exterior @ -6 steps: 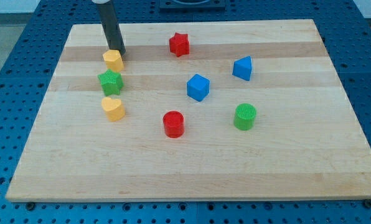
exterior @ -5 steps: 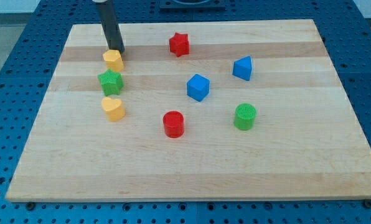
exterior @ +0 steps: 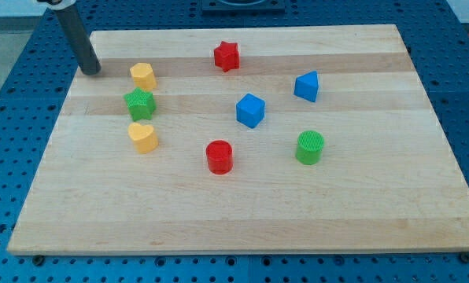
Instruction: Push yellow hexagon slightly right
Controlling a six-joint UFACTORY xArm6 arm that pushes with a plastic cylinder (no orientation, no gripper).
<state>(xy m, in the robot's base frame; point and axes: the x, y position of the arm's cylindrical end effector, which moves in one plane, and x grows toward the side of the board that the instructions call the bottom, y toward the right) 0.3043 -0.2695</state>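
Observation:
The yellow hexagon (exterior: 143,75) sits near the upper left of the wooden board (exterior: 242,196). My tip (exterior: 91,70) rests on the board to the hexagon's left, a clear gap apart from it, close to the board's left edge. The dark rod rises from the tip toward the view's top left.
A green star (exterior: 139,103) lies just below the hexagon, a yellow heart (exterior: 143,137) below that. A red star (exterior: 227,56) is at the top centre. A blue cube (exterior: 250,110), a blue triangular block (exterior: 306,86), a red cylinder (exterior: 219,156) and a green cylinder (exterior: 309,147) lie further right.
My tip has moved left, from just above and behind the yellow hexagon to its left side. No block has visibly moved.

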